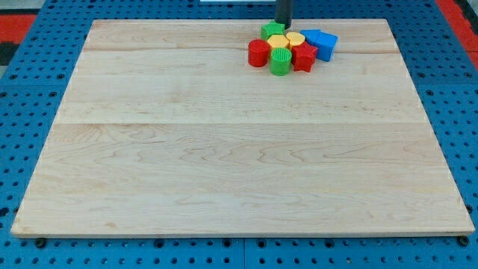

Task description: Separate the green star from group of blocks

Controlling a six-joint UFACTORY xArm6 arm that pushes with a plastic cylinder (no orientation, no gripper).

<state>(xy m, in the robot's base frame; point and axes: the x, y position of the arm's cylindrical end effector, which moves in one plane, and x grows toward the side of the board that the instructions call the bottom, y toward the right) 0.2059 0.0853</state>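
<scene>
Green star (272,31) sits at the cluster's 11 o'clock corner, near the board's top edge, its top and left faces free and its lower right side packed against the yellow blocks. Your tip (284,25) is at about 1 o'clock of the star, just beside it, maybe touching; contact is hard to tell. It's a plain rod, no jaws, so nothing to open or close and nothing gripped. To do this well, I'd judge you push the star toward 9 o'clock, out over bare wood, getting the tip between star and yellows so the rest don't drag along; pushing toward 6 would shove it into the red cylinder (258,53). Star points can make it spin off the rod, so keep the push centred. The blocks look like smooth, hard painted pieces, likely sliding easily. Two yellow blocks (286,39) sit at the middle, shapes unclear. Green cylinder (280,62) at 6 o'clock has a ribbed top. Red star-like block (304,56) at 4 o'clock, blue blocks (321,42) at 3 o'clock, angular. Board (224,164) is pale planked wood with visible grain, on a blue perforated mat (30,112).
</scene>
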